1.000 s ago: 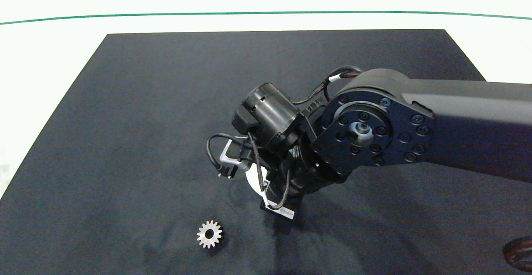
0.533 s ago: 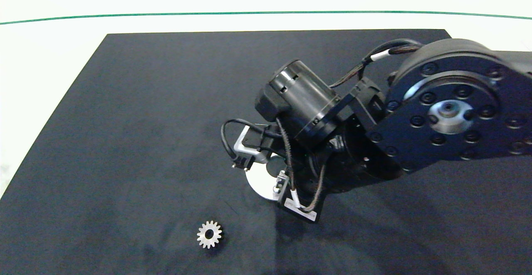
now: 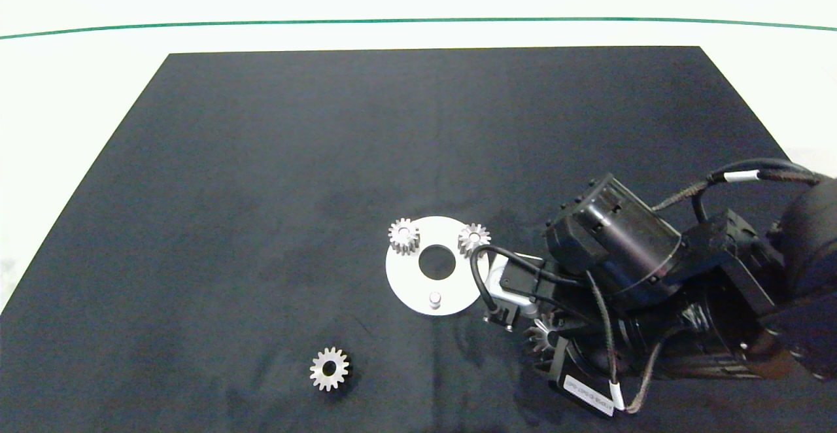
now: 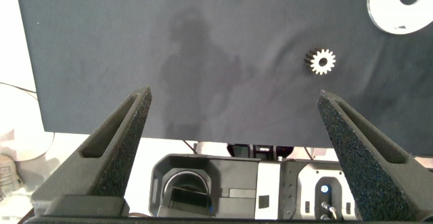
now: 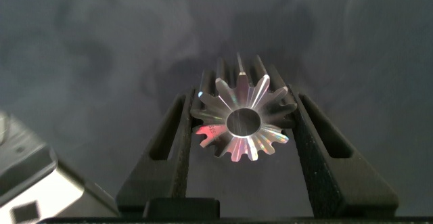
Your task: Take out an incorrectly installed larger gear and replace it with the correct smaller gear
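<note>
The larger gear, shiny with long pointed teeth, is clamped between the fingers of my right gripper above the dark mat. From above, part of the larger gear shows under the right wrist, right of the white disc. Two small gears sit on the disc's far pegs; its near peg is bare. The loose smaller gear lies flat on the mat, front left of the disc. My left gripper hangs open past the mat's front edge, with the smaller gear ahead of it.
The black mat covers most of the white table. The right arm fills the front right corner. The disc has a round centre hole. Robot base parts show below the mat's edge in the left wrist view.
The right arm has pulled back from over the disc to the front right, carrying the larger gear. The disc, its two small gears and its bare peg are now uncovered.
</note>
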### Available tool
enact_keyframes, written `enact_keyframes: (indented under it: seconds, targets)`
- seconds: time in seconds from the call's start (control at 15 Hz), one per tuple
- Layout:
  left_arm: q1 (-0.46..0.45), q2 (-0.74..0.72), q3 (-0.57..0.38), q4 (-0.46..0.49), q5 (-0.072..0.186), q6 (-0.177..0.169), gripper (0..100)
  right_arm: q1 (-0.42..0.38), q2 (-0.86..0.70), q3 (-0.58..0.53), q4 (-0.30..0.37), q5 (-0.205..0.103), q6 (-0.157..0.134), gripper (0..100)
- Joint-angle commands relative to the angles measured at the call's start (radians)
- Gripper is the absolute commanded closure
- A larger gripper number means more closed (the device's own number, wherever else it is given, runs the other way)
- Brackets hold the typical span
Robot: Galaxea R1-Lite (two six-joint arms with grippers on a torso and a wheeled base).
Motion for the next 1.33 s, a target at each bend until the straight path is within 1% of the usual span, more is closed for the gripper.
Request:
enact_keyframes:
  seconds: [0.07,0.2,0.33,0.4,0.73,0.8,1.2,1.33]
  targets:
    - [-0.002,0.001,0.002,0.008,0.001,-0.002,0,-0.088,-0.08,0.168,-0.083,0.049,0.0,100]
    - [0.0,0.001,0.002,0.008,0.001,-0.002,0,-0.099,-0.07,0.196,-0.121,0.054,0.001,100]
    - [0.0,0.001,0.002,0.008,0.001,-0.002,0,-0.101,-0.067,0.233,-0.203,0.061,0.001,100]
    - [0.0,0.001,0.002,0.006,0.001,-0.002,0,-0.101,-0.064,0.246,-0.227,0.066,0.001,100]
    - [0.0,0.001,0.002,0.006,0.001,-0.002,0,-0.101,-0.066,0.256,-0.235,0.067,0.001,100]
    - [0.0,0.001,0.002,0.008,0.001,-0.002,0,-0.101,-0.066,0.256,-0.235,0.067,0.0,0]
    - [0.0,0.003,0.002,0.008,0.001,-0.002,0,-0.099,-0.07,0.254,-0.236,0.061,-0.002,0]
    - [0.0,0.006,0.002,0.008,0.001,-0.003,0,-0.093,-0.081,0.236,-0.232,0.058,-0.003,0]
